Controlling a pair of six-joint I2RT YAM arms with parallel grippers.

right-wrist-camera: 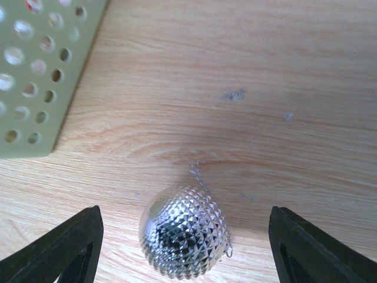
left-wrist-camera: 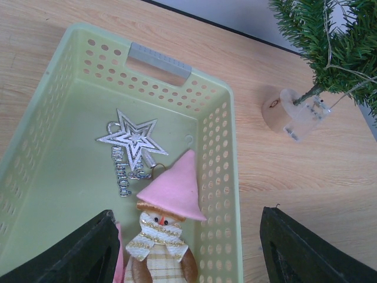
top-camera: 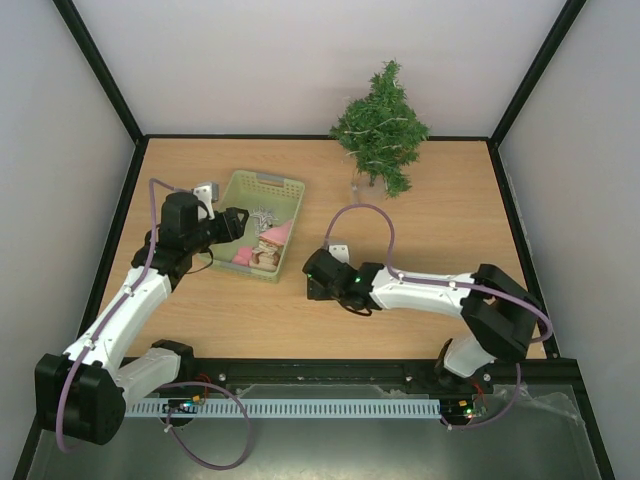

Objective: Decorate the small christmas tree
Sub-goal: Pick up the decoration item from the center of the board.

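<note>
Right end effector (right-wrist-camera: 184, 236) open astride a silver ball (right-wrist-camera: 184, 242) on the bench, seemingly ready to grip it. Left end effector (left-wrist-camera: 188, 247) hovers open over the green basket (top-camera: 270, 182). Strung with fairy lights, the small christmas tree (top-camera: 380, 125) stands at the far edge.

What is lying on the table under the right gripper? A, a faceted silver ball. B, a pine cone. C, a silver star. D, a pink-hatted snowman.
A: the right wrist view shows a faceted silver ball on the table, framed by the open right gripper.
</note>
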